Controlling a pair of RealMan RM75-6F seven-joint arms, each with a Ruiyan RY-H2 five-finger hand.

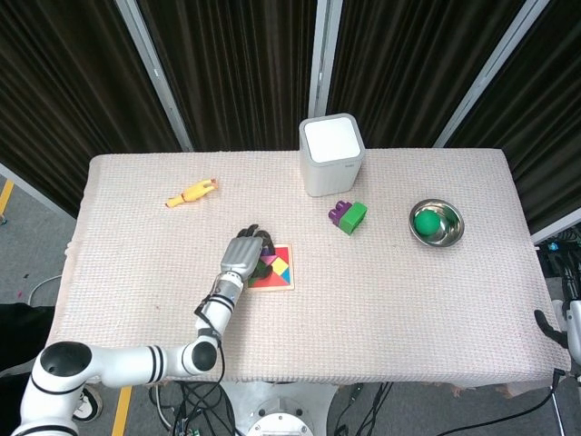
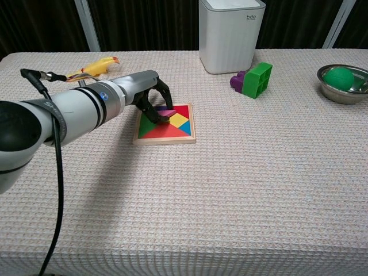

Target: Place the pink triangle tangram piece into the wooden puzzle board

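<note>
The wooden puzzle board (image 2: 165,139) (image 1: 283,286) lies left of the table's middle, with red, green, yellow and blue pieces set in it. My left hand (image 2: 146,92) (image 1: 241,254) reaches over the board's left half from the left, dark fingers curled down. The fingertips pinch the pink triangle (image 2: 168,114) (image 1: 265,267), which sits tilted just above the board's upper middle. A purple piece shows just behind it. My right hand shows only at the right edge of the head view.
A yellow toy (image 2: 95,66) lies behind the left arm. A white box (image 2: 231,34) stands at the back centre, with a green and purple block (image 2: 253,79) to its right. A steel bowl (image 2: 328,72) holding a green ball (image 2: 338,76) is at far right.
</note>
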